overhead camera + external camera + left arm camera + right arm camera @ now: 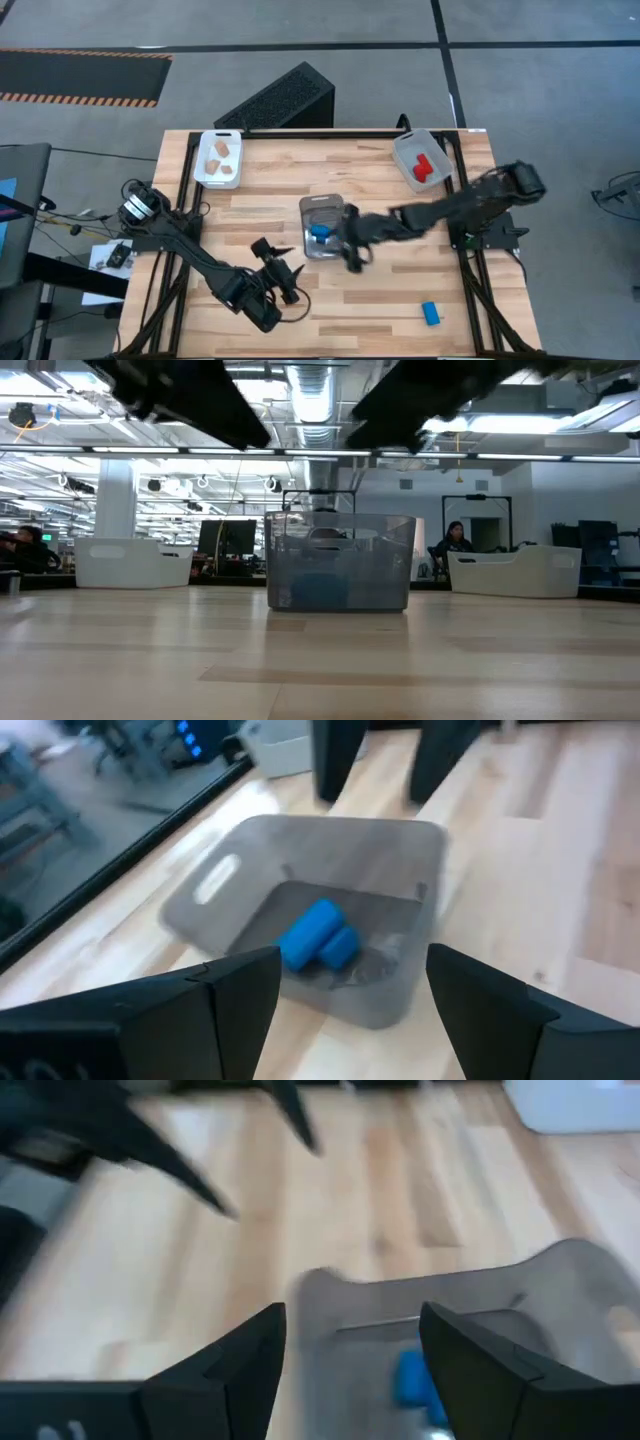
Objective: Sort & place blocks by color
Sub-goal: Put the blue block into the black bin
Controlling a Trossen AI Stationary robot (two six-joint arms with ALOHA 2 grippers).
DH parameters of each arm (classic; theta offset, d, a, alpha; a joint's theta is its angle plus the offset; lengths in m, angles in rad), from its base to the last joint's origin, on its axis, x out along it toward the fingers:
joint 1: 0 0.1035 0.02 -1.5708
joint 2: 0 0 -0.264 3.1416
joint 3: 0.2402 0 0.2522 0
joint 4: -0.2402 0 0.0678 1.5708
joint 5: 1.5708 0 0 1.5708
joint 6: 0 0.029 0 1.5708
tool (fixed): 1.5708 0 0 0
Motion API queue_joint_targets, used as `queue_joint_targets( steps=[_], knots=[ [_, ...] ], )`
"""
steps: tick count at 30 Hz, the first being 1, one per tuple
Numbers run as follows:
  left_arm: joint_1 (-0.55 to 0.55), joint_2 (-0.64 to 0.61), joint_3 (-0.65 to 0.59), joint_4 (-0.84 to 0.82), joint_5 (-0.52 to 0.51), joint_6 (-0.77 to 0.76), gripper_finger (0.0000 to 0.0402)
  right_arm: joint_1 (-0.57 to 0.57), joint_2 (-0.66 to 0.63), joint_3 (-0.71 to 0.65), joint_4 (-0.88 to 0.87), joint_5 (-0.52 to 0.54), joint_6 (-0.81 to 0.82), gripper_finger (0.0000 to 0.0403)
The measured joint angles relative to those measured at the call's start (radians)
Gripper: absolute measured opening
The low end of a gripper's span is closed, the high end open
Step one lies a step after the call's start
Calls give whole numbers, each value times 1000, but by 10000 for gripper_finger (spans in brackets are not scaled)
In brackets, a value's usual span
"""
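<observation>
We are hovering the right gripper (352, 262), fingers spread and empty, beside the clear tray (322, 208) holding blue blocks (318, 933), judging the loose blue block (430, 313) well away from that tray light, rigid and best pinched across flat sides

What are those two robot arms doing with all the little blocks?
They are sorting blocks by color. The right gripper is open beside the clear tray in the middle, which holds blue blocks. The left gripper waits open nearby. Red blocks sit in the grey tray, wooden blocks in the white tray. One blue block lies loose on the table.
</observation>
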Motion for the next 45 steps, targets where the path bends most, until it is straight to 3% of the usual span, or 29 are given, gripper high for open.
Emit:
queue_joint_targets(
  steps=[2,5,8,11,19,23,27,31,35,41,45],
  knots=[
    [6,35,0,107,5,113,242,69,-69,-78,74,43,37,255],
    [41,104,0,375,82,404,242,188,-174,-167,87,128,71,255],
    [94,171,5,689,292,741,242,313,-270,-206,27,166,75,255],
    [149,226,35,894,501,914,242,424,-347,-208,-90,166,157,255],
    [290,333,211,954,846,1039,242,621,-484,-207,-431,184,537,255],
    [338,427,318,985,1013,1150,242,667,-507,-208,-630,118,722,255],
    [378,530,458,971,1134,1282,242,669,-540,-208,-751,10,790,255],
    [415,612,616,943,1206,1275,242,657,-562,-208,-807,-114,924,255],
    [437,694,760,945,1245,1188,242,678,-534,-208,-842,-299,1192,255],
    [434,868,999,978,1099,820,242,798,-483,-208,-918,-510,1449,255],
    [410,969,1137,966,1101,830,242,868,-485,-207,-925,-526,1486,255]
  ],
)
